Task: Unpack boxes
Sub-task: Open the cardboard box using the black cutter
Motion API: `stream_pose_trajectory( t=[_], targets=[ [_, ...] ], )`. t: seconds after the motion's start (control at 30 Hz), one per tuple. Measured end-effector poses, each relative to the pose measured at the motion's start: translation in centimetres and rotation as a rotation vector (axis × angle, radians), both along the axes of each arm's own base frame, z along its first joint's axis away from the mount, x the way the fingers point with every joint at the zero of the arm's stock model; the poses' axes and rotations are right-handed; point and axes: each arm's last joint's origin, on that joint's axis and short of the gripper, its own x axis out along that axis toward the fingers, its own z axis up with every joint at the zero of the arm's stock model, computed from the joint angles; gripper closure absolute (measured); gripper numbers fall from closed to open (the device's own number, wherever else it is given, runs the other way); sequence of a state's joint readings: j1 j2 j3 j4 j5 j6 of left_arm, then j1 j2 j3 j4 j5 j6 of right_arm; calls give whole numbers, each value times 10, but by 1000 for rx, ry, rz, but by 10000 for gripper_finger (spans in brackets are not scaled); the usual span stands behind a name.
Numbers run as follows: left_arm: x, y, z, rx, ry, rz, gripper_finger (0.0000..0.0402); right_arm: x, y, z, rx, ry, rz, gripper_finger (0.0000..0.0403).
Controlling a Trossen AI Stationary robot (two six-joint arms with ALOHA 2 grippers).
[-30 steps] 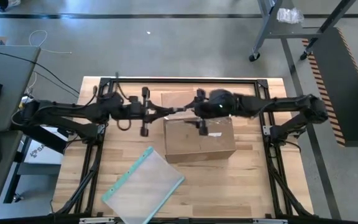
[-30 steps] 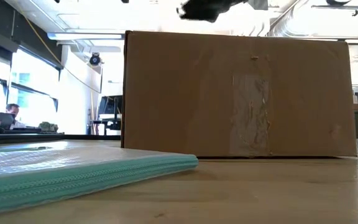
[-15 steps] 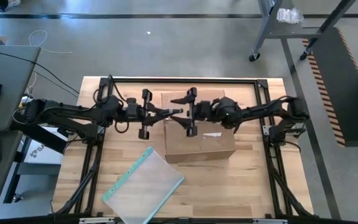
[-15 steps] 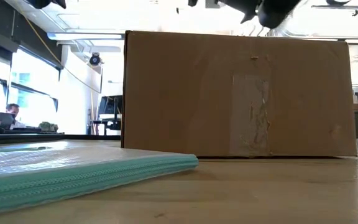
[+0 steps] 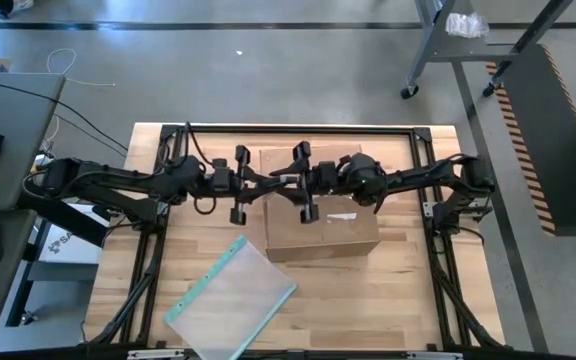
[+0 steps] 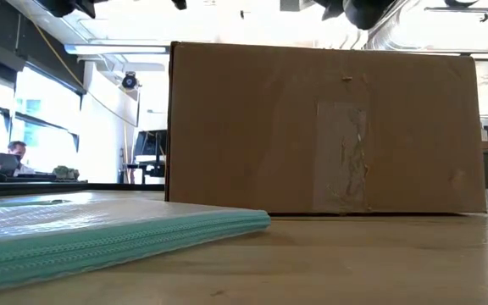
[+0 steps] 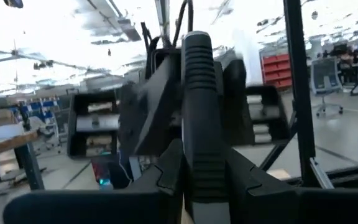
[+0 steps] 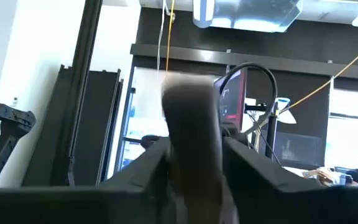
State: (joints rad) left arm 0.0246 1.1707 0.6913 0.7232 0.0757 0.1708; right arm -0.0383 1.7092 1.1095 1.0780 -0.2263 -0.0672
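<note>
The right gripper (image 5: 290,180), jaw state unclear, and the near-closed left gripper (image 5: 268,183) meet above the plain brown cardboard box's (image 5: 320,228) far-left edge, its long axis crosswise.

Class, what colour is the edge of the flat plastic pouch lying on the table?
Teal, clearest in the low view: pouch.

High view looks straight down; low view shares the box (image 5: 320,222).

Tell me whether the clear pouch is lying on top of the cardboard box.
No. In the high view the pouch lies flat on the table, apart from the box.
</note>
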Motion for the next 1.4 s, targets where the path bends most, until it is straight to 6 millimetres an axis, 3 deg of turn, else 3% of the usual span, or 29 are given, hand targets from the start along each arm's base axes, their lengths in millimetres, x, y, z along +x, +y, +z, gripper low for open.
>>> stream_pose_trajectory(
  t=[0.1, 0.23, 0.4, 0.6, 0.93, 1.23, 1.4],
  targets=[
    [1, 0, -2, -5, 11, 11, 351, 0, -1, 0, -7, 1, -14, 331],
    [-2, 2, -8, 25, 125, 63, 314, -3, -5, 3, 1, 92, -68, 331],
    [-9, 5, -18, -3, 283, 172, 261, -31, -18, 31, -24, 196, -192, 331],
    [-8, 16, -43, -44, 502, 199, 236, -46, -29, 34, -1, 335, -157, 331],
    [2, 25, -83, -94, 777, 123, 243, -15, -32, -10, 63, 460, -95, 331],
    [2, 25, -87, -103, 806, 127, 243, 0, -33, -30, -39, 452, -93, 331],
    [2, 25, -88, -105, 806, 129, 243, 0, -32, -31, -93, 444, -102, 331]
  ],
)
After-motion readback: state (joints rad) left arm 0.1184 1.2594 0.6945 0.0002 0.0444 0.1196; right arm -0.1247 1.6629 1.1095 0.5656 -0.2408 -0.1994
